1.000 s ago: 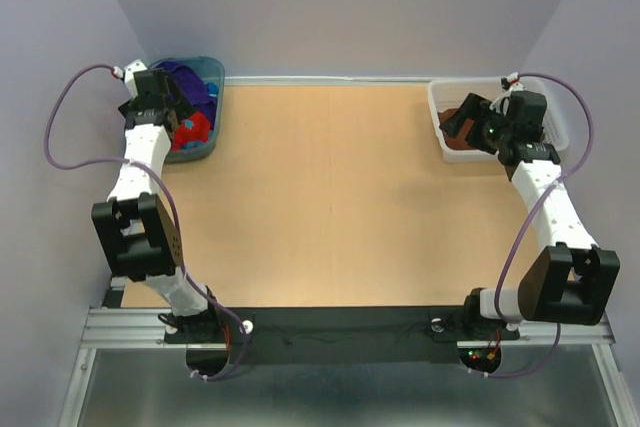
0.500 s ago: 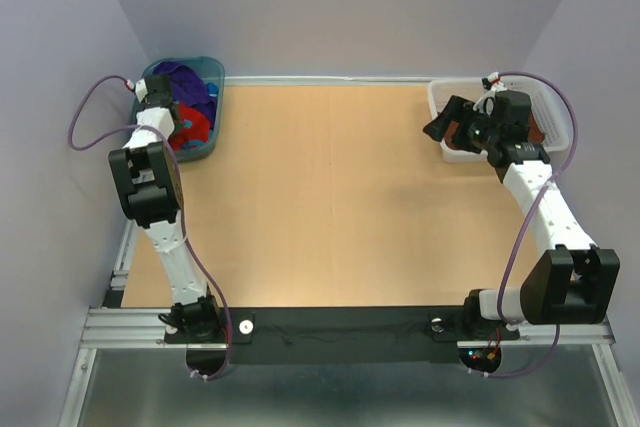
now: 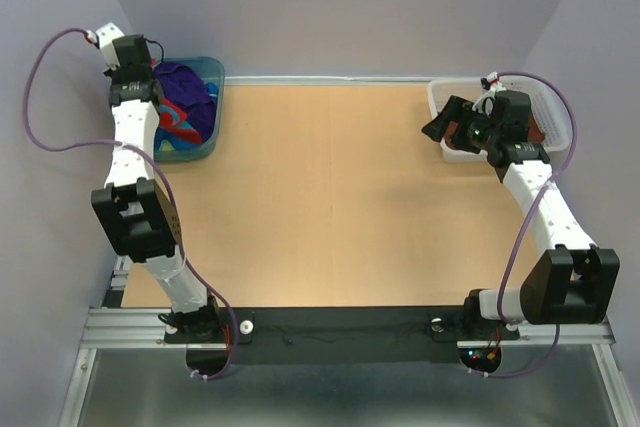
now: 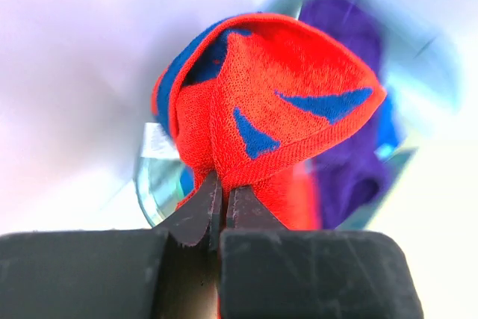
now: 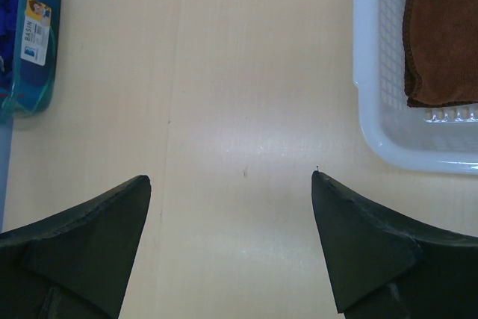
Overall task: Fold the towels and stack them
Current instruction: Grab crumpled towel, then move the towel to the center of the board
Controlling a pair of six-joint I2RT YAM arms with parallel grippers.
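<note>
Since half a second ago our left arm has swung up and back toward the wall, drawing the left gripper (image 4: 222,188) out of the tub (image 3: 212,75) at ten o'clock on the table (image 3: 330,207); the right arm has not shifted. The left jaws are pinched tight on a bunched fold of the red towel (image 4: 291,110), held just above the tub. Our right gripper (image 5: 230,177) stands wide and holds nothing, over the wood beside the basket (image 5: 373,132) at two o'clock. We judge the job barely begun: one brown towel (image 5: 441,35) lies flat in the basket, the purple towel (image 3: 192,97) sits heaped in the tub, and the red one is not yet folded. The red cloth is looped, nubbly knit with blue wedge marks, crumpled into a soft cone; the brown is plush with a corded hem. The basket is white plastic mesh, the tub clear teal plastic.
</note>
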